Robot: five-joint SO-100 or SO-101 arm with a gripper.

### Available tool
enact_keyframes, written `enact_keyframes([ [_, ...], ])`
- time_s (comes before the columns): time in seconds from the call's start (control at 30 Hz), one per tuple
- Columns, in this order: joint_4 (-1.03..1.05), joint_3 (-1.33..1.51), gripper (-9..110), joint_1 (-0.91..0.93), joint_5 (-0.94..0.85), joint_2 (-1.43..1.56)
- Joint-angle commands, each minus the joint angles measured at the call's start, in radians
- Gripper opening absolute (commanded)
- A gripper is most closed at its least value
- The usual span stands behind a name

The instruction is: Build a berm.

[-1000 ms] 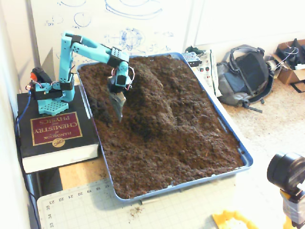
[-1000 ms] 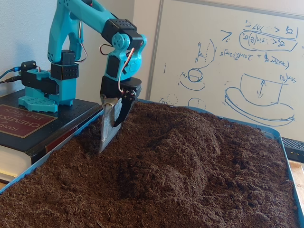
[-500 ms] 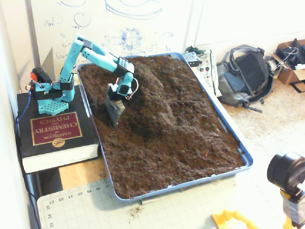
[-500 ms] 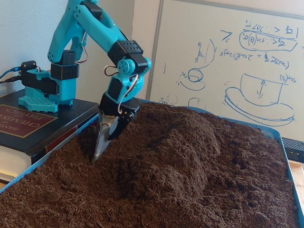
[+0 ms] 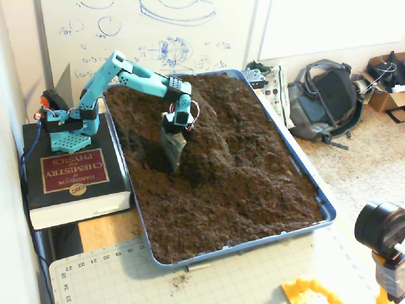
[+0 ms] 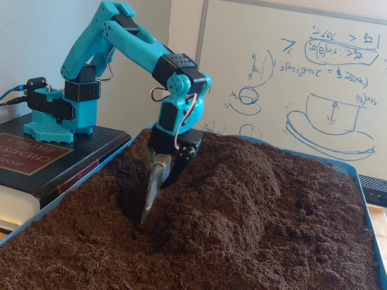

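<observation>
A: What does the high fixed view show?

B: A blue tray (image 5: 328,209) filled with dark brown soil sits on the worktop (image 5: 101,231). The berm (image 5: 209,136) (a rounded ridge of the same soil) runs from the tray's far end toward its middle. The turquoise arm (image 5: 136,75) reaches from its base on a thick black chemistry handbook (image 5: 73,183) at the tray's left side, and the claw (image 5: 172,151) points down into the soil at the berm's left flank.

A: And the low fixed view?

B: The berm (image 6: 254,187) rises to the right of the claw (image 6: 152,196), whose metal blade-like finger (image 6: 151,193) has its tip buried in a hollow beside the ridge. The darker second finger sits close against the blade; the gap between them is narrow, with nothing clearly held.

A: What surrounds the tray?

B: A whiteboard (image 6: 290,78) with blue sketches stands behind it. In the high view a grey backpack (image 5: 326,101) lies on the floor to the right, near a cardboard box (image 5: 386,79). A cutting mat (image 5: 209,278) with a ruled edge lies in front, and a black camera lens (image 5: 380,231) intrudes at lower right (above a yellow object too cropped to name).

A: Does anything obstruct the berm?

B: Only the claw and wrist, which cover part of its left slope in the high view.
</observation>
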Motion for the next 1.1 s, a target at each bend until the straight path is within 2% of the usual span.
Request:
enact_keyframes([
  [0.0, 0.006, -0.132, 1, 0.012, -0.003, 0.038],
  [0.3, 0.006, -0.265, 1, 0.011, 0.005, 0.074],
  [0.87, 0.008, -0.268, 1, -0.089, 0.015, 0.365],
  [1.07, -0.005, -0.268, 1, -0.118, 0.146, 0.419],
])
